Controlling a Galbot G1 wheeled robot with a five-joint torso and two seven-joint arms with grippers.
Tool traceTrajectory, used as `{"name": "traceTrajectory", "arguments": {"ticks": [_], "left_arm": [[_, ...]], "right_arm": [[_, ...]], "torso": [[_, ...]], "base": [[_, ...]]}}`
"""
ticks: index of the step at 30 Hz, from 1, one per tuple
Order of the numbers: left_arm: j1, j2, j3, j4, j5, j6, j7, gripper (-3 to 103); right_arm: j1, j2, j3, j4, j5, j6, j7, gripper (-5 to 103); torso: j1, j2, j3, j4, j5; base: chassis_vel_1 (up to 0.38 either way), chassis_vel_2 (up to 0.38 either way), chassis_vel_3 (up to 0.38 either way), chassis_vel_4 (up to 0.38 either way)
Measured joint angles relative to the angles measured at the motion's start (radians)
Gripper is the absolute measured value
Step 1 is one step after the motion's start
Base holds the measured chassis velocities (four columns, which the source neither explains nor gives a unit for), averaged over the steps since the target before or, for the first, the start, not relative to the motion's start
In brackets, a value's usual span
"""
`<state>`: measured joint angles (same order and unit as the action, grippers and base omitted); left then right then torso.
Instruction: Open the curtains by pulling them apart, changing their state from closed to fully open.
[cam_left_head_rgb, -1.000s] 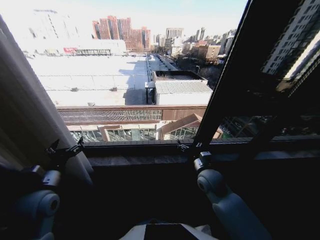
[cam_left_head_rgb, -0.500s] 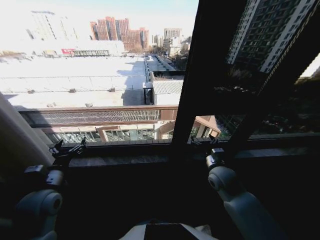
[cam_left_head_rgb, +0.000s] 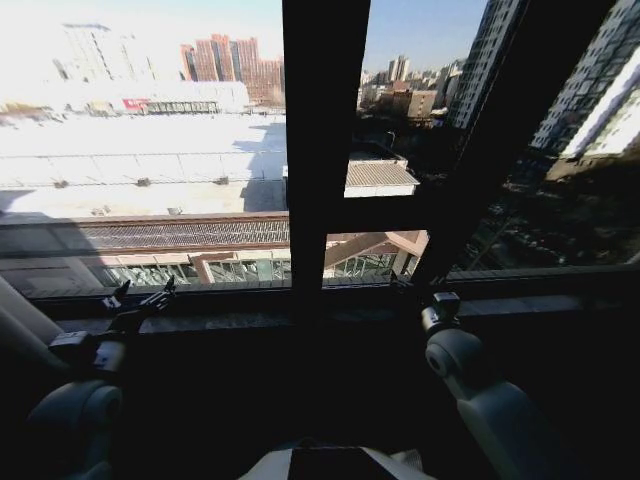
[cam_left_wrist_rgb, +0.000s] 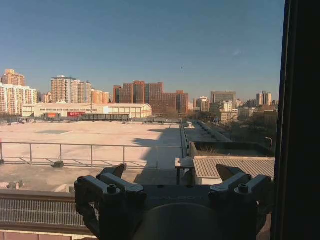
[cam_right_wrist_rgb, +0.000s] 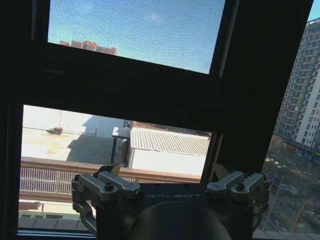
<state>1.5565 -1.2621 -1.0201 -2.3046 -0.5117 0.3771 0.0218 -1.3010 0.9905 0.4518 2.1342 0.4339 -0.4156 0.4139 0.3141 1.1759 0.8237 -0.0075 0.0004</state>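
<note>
In the head view a pale fold of the curtains (cam_left_head_rgb: 18, 318) shows at the lower left edge, beside my left arm. My left gripper (cam_left_head_rgb: 140, 300) is held over the window sill, just right of that fold and apart from it. In the left wrist view the left gripper (cam_left_wrist_rgb: 172, 172) is open with nothing between its fingers, facing the glass. My right gripper (cam_left_head_rgb: 408, 284) is at the sill by the foot of the slanted frame bar. Seen from the right wrist, the right gripper (cam_right_wrist_rgb: 167, 172) is open and holds nothing.
A dark upright window-frame bar (cam_left_head_rgb: 325, 150) stands in the middle and a slanted bar (cam_left_head_rgb: 500, 130) to its right. The dark sill (cam_left_head_rgb: 250, 320) runs under both grippers. A mesh screen (cam_right_wrist_rgb: 135, 30) covers the upper pane. City rooftops lie beyond the glass.
The head camera has turned right: the frame bar now sits mid-picture and the curtain fold has slid to the left edge. Both grippers stay at the sill.
</note>
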Motion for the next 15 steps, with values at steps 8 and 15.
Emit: {"name": "traceTrajectory", "arguments": {"ticks": [8,15], "left_arm": [[-0.004,-0.005,0.005,0.000,0.003,0.001,0.000,100],[0.000,-0.015,0.010,-0.016,0.006,0.002,0.000,100]], "right_arm": [[-0.047,0.004,0.023,0.035,-0.001,-0.006,-0.005,100],[-0.074,0.009,0.030,0.048,-0.010,0.001,-0.010,100]], "torso": [[0.000,0.000,0.000,-0.0003,-0.0002],[0.000,0.000,0.000,-0.0002,0.0007]], "base": [[-0.273,-0.437,0.268,0.436],[-0.113,-0.403,0.128,0.402]]}}
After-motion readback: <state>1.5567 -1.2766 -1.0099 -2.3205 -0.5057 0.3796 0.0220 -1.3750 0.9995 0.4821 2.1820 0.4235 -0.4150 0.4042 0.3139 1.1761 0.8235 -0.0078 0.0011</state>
